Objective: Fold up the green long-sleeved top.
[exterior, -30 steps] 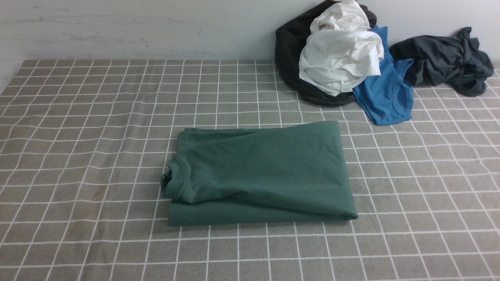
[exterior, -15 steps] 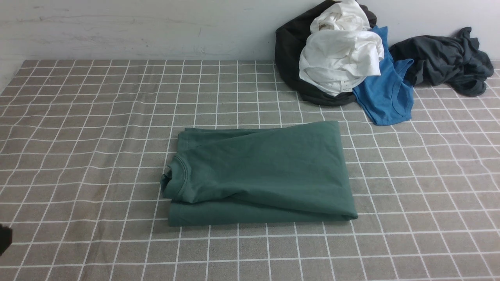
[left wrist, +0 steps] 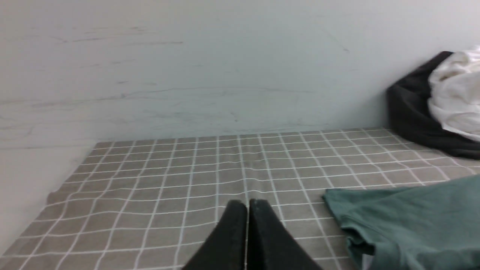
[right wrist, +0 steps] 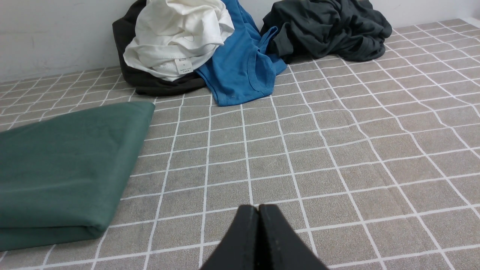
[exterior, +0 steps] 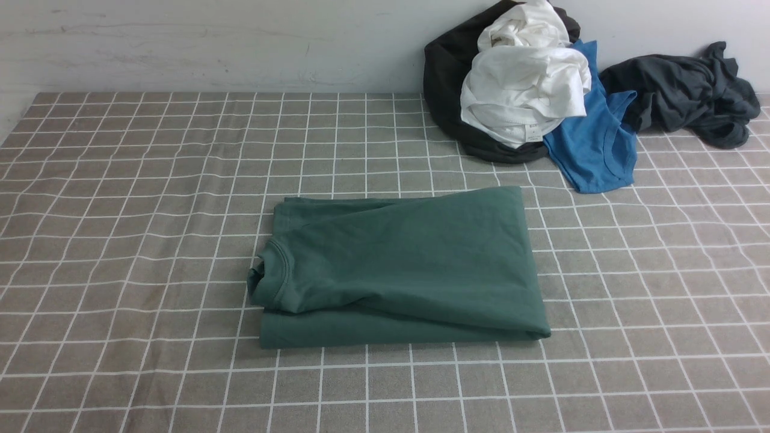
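The green long-sleeved top (exterior: 400, 264) lies folded into a flat rectangle in the middle of the checked tablecloth, its ribbed neck at the left end. Neither arm shows in the front view. In the left wrist view my left gripper (left wrist: 247, 204) is shut with nothing in it, over bare cloth apart from the green long-sleeved top (left wrist: 408, 221). In the right wrist view my right gripper (right wrist: 258, 208) is shut and empty too, over bare cloth beside the folded green long-sleeved top (right wrist: 67, 165).
A heap of clothes sits against the back wall at the right: a white garment (exterior: 523, 90) on a black one (exterior: 442, 78), a bright blue top (exterior: 595, 144) and a dark charcoal-grey garment (exterior: 686, 93). The grey checked tablecloth (exterior: 120, 240) covers the table.
A dark part of the left arm showed at the front view's left edge half a second ago and is gone now. The green top has not moved.
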